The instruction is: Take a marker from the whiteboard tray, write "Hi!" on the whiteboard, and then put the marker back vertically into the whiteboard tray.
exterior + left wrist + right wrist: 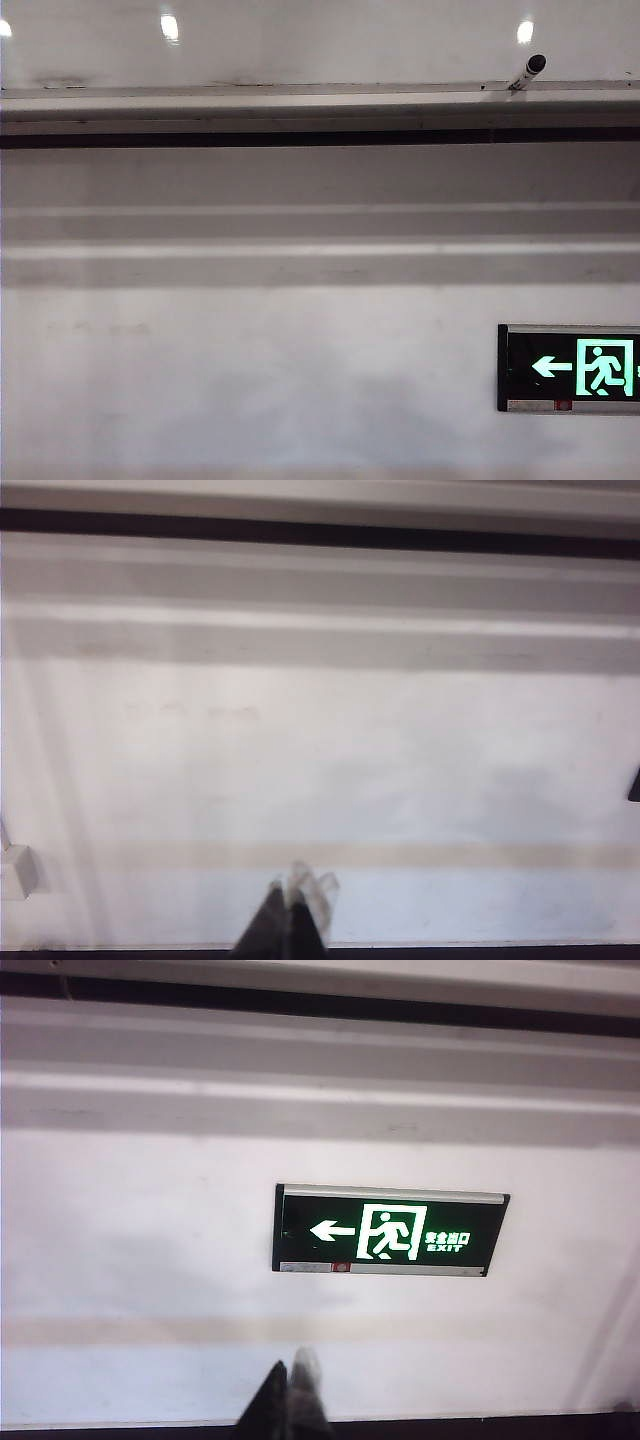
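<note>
Green exit sign (570, 368) on matte wall (250, 380).

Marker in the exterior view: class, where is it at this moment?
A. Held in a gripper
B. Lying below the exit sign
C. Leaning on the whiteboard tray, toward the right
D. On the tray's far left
C: the marker leans on the whiteboard tray, black cap up, toward the right, with no gripper near.

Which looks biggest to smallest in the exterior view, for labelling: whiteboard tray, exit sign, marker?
1. whiteboard tray, spanning the whole view.
2. exit sign, cut off by the edge.
3. marker, tiny on the tray.
</note>
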You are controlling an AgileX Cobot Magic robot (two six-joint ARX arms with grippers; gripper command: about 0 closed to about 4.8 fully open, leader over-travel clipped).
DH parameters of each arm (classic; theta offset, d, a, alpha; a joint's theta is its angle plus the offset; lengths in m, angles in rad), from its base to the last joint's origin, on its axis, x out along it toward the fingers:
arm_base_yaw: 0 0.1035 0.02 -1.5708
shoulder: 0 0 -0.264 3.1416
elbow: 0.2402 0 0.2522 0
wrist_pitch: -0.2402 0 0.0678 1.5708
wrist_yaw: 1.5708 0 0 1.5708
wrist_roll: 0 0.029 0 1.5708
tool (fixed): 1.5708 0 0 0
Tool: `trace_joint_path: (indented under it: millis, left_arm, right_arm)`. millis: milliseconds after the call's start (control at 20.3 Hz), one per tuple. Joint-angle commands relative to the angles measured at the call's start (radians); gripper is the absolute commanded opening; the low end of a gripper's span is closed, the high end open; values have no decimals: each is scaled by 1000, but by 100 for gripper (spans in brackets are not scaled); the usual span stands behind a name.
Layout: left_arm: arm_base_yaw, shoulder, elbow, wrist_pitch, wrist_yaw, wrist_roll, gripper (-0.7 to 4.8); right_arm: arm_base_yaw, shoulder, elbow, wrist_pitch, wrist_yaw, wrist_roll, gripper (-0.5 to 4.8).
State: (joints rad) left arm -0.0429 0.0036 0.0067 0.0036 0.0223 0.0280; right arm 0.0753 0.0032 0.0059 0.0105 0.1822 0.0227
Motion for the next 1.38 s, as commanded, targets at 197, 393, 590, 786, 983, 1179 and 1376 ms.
trace_joint_path:
  millis: [197, 393, 590, 786, 983, 1179, 1376]
  left_arm:
    - [3, -1, 44, 20, -67, -25, -5]
    - [3, 1, 137, -27, -71, -132, -5]
    - [3, 121, 361, -142, -113, -280, -5]
    - [3, 374, 638, -180, 2, -290, -5]
    - [2, 624, 937, -237, 137, -272, -5]
    - [-52, 807, 1174, -389, 202, -154, -5]
    - [-180, 894, 1261, -396, 142, -109, -5]
  right_arm:
    - [2, -1, 32, 12, 0, 7, -1]
    - [2, 6, 124, -29, -1, 8, -2]
    - [2, 127, 327, -200, 21, 15, -1]
    - [2, 330, 517, -140, 13, 10, -1]
    - [3, 533, 632, -35, -135, 11, -1]
    - [43, 728, 778, 18, -169, 48, -2]
    - [109, 901, 875, 130, -159, 49, -1]
